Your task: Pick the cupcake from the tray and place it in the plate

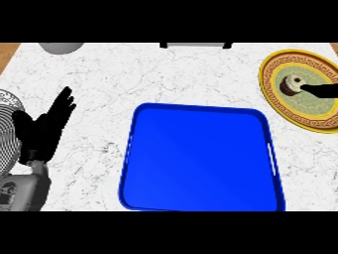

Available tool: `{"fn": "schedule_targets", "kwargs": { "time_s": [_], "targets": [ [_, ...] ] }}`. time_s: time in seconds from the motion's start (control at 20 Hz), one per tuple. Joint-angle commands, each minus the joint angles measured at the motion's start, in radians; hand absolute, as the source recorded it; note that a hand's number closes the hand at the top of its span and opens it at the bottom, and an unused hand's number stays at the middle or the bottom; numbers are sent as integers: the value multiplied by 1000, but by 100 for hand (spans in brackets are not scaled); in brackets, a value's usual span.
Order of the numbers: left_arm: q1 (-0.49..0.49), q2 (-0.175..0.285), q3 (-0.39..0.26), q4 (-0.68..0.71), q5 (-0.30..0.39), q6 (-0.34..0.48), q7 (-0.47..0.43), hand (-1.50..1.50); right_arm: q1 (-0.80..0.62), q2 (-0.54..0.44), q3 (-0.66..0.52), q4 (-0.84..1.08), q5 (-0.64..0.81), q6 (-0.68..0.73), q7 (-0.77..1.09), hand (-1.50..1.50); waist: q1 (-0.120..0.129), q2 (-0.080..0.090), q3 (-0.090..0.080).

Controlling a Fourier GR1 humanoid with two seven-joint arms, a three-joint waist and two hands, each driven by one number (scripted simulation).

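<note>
On marble counter (pixel 200 74), cupcake (pixel 291 85) on plate (pixel 269 69), right hand (pixel 329 91) touching, grip unclear; left hand (pixel 43 126), fingers apart.

A kitchen: marble counter (pixel 164 74), ornate plate (pixel 307 121).

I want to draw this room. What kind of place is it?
Probably a kitchen: a white marble counter holds a blue tray and a yellow patterned plate with a cupcake on it.

Bright and evenly lit all around the blue tray (pixel 200 163); soft diagonal sheen across its floor, darker blue along its rim.
</note>
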Motion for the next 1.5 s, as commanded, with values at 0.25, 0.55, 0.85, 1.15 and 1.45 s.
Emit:
{"fn": "schedule_targets", "kwargs": {
  "time_s": [0.25,0.55,0.85,1.15,1.45],
  "targets": [
    [11,-1,4,-36,11,-4,42,0,-82,5,-133,-49,-240,236,120,-150,-24,-12,-3],
    [29,-17,2,4,-29,21,-35,0,-10,-65,-166,-19,-348,470,151,-150,-20,-5,-3],
    [37,-22,3,-18,-22,0,-11,0,79,-116,-150,-30,-402,494,31,-150,-13,-3,-2],
    [54,-31,-7,-45,-37,3,-12,0,56,-228,-144,111,-393,509,-21,-150,-1,0,-1],
    [17,-57,-12,-16,-56,29,-6,0,98,-248,-125,171,-390,492,-106,-150,-1,2,-1]
  ]
}}
